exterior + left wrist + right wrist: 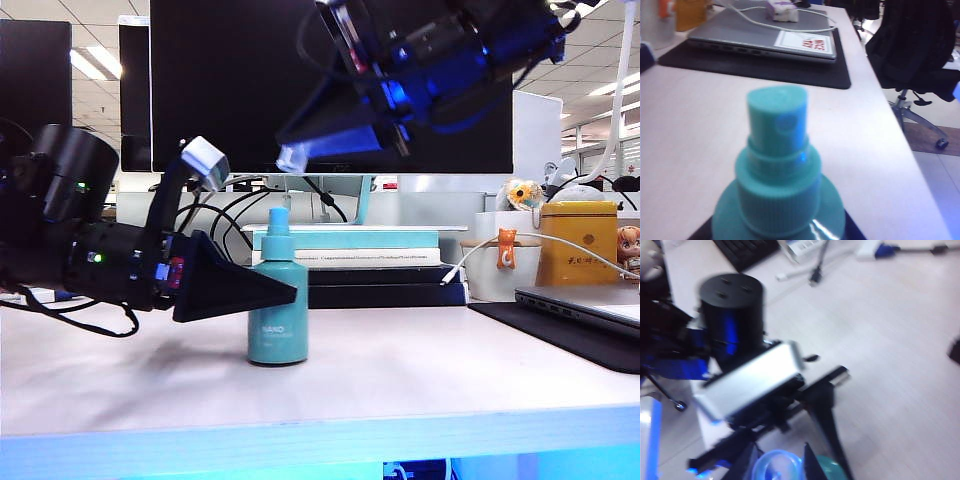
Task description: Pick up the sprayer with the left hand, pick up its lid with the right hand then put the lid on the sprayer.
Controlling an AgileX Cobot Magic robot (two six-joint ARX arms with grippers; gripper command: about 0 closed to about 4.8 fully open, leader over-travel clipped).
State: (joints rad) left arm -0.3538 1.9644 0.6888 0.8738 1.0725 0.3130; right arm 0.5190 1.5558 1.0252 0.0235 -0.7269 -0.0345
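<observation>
Left hand (pixel 285 293) grips the sprayer (pixel 277 300), upright on the table (pixel 400 370).
Its jaws are clamped on the teal bottle's body, nozzle bare. Above, the right hand (pixel 290 155) hangs with the clear lid (pixel 776 466) pinched in narrow jaws. Behind stand stacked books (pixel 370 262), a yellow tin (pixel 578 242), a laptop (pixel 590 305).

Monitor (pixel 330 80); stacked books (pixel 370 262); yellow tin (pixel 578 243); laptop (pixel 585 305) on black mat (pixel 560 335); office chair (pixel 920 45).
</observation>
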